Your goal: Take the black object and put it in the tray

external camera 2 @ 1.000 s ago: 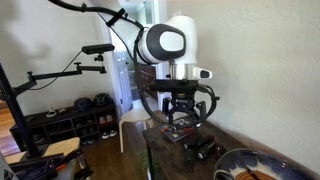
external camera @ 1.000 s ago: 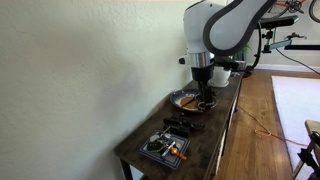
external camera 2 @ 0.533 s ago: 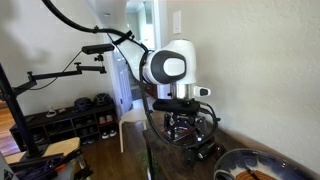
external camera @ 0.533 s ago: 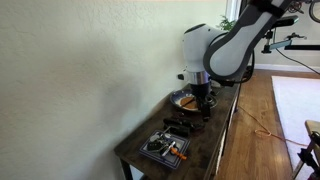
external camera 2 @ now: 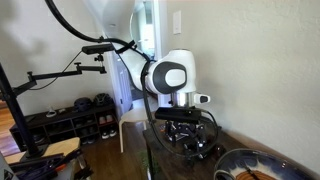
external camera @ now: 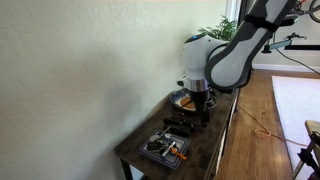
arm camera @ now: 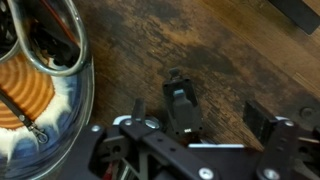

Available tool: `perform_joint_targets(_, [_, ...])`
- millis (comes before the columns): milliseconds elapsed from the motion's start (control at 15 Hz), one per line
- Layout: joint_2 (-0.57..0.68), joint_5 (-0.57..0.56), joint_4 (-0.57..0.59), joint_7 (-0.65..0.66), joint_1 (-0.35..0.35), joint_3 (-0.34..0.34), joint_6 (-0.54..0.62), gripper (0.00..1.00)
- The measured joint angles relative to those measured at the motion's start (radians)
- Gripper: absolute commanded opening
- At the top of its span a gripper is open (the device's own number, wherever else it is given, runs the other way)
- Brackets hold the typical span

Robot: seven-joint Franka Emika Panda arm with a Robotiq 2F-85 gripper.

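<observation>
The black object (external camera: 180, 128) lies on the dark wooden table between the tray (external camera: 150, 150) and a bowl. It also shows in an exterior view (external camera 2: 208, 152). The tray sits at the table's near end and holds an orange item and other small things. My gripper (external camera: 201, 110) hangs low over the table, beside the bowl and apart from the black object. In the wrist view my gripper (arm camera: 222, 118) is open with a small black piece between the fingers. A dark shape in the top right corner (arm camera: 300, 12) is not the black object.
A round bowl (external camera: 185, 99) with an orange striped inside stands next to the gripper. It also shows in the wrist view (arm camera: 40, 100) and in an exterior view (external camera 2: 255, 165). A wall runs along one long side of the narrow table (external camera: 140, 135).
The arm has bent down and lowered the open gripper closer to the table. The black object and the tray have not moved.
</observation>
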Motion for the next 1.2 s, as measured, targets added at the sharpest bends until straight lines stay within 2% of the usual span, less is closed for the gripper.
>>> perform_joint_targets(533, [0.042,0.001,0.013,0.0,-0.008,0.007,0.0,1.0])
perform_joint_targets(1200, [0.148,0.0,0.1,-0.005,-0.01,0.007,0.001,1.0])
